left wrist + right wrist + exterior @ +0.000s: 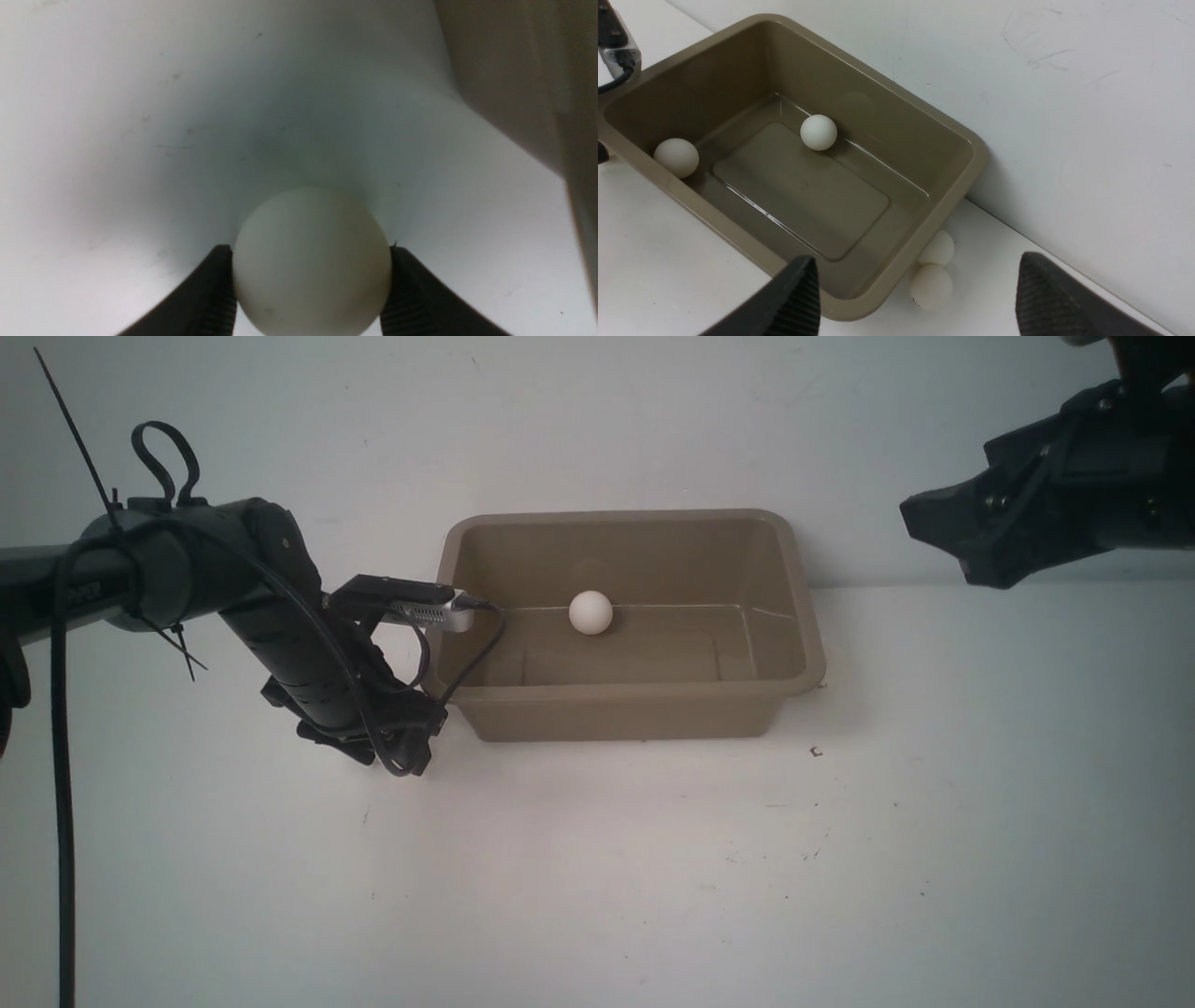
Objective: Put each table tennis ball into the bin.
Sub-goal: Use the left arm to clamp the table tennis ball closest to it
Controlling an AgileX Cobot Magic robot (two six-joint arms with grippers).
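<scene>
Left claw (311, 249) pinches a table tennis ball (312, 263) just beside the bin (625, 714); right claw (917, 277) hangs wide, off the bin's right.

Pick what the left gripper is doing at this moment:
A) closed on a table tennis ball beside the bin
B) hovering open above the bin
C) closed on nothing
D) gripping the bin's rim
A: in the left wrist view the left gripper has its jaws pressed against both sides of a table tennis ball, with the bin wall off to one side.
</scene>
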